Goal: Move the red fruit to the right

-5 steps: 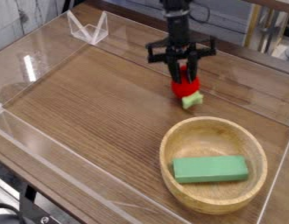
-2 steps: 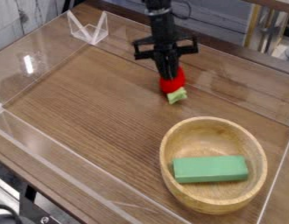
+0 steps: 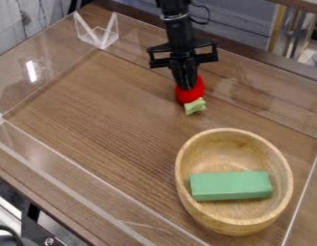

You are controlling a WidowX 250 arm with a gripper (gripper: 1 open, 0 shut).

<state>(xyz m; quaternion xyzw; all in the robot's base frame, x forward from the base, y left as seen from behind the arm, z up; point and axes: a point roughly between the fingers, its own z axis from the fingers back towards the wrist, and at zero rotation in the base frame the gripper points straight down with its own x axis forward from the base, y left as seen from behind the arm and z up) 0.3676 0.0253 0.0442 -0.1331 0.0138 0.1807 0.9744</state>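
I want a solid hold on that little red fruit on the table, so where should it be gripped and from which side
Judging by its pose, grip the red fruit across its rounded red body, coming from above. It lies on the wooden table with its pale green cap pointing toward the wooden bowl, so the red part faces up. The end effector is shut on it that way now.

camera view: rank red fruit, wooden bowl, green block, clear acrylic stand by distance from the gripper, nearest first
1. red fruit: directly under the gripper, whose jaws are shut on it.
2. wooden bowl: below and right of the gripper in the image, its near rim closest.
3. clear acrylic stand: upper left corner.
4. green block: lying inside the bowl, past that rim.
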